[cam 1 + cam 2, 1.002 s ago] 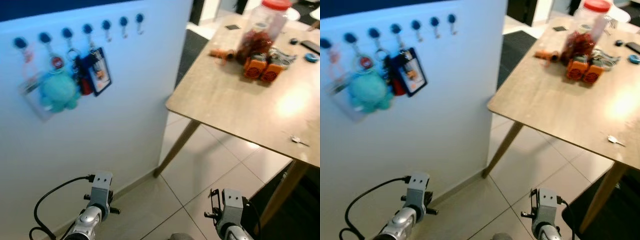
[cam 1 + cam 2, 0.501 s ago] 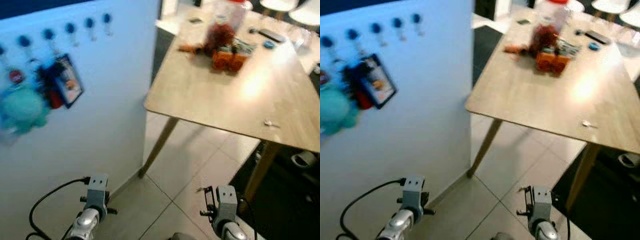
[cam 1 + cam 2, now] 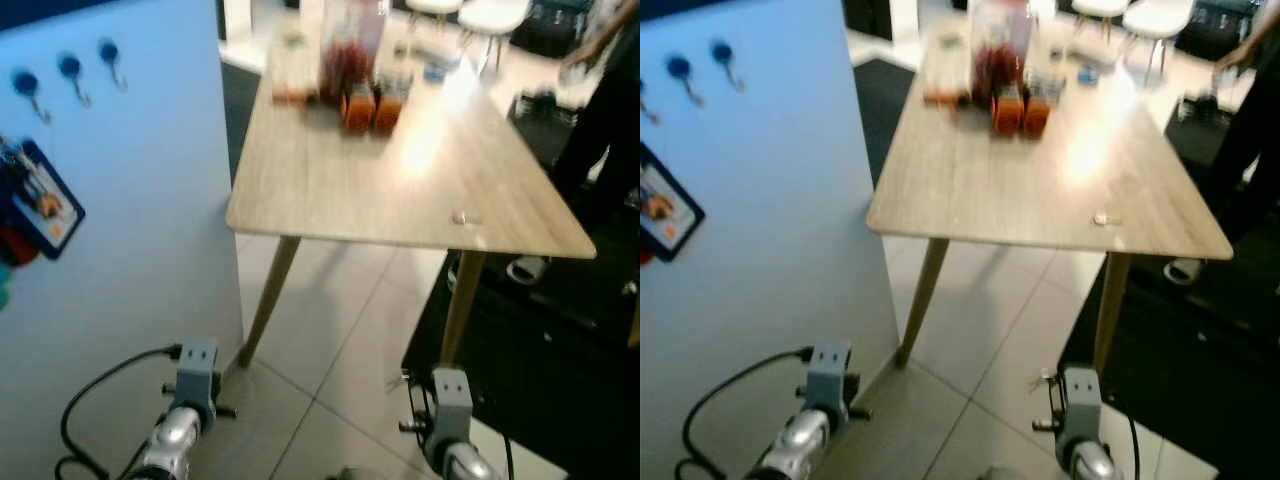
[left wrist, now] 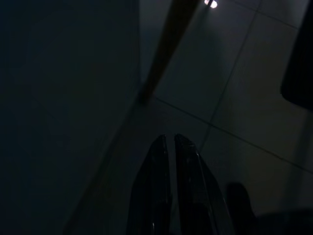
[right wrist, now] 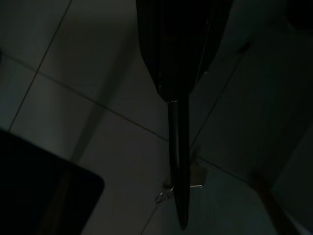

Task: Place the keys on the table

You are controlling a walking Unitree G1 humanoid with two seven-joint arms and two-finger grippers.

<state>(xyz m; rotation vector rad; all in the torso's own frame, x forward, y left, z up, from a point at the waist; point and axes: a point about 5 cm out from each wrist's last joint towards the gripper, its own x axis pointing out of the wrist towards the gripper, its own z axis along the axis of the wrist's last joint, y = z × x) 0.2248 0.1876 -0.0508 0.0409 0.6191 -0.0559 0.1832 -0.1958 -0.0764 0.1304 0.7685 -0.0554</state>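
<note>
Keys found pinched in the right gripper, low over the tiled floor. Jaws on that side closed flat together, with a key tab and a ring hanging just beside them near the tips. Left gripper likewise hung low over the tiles near the foot of a wooden leg; jaws pressed nearly together, nothing held.

Counter noted ahead of and well above both grippers, its near edge running across the view and its long axis leading away from the robot. Near right leg standing almost directly beyond the right gripper, near left leg beyond the left one. Judged: keys lie below the counter top and short of its edge, so the coming move calls for a raise and a forward reach, with the holding right arm already the better placed for the bare near right corner.

Small pale item recorded on that corner stretch, too small to identify. Further back, a jar with orange blocks in front of it, well apart from the near edge. Pale panel with blue hooks to the left. Person in dark clothing at the far right, blurred.
</note>
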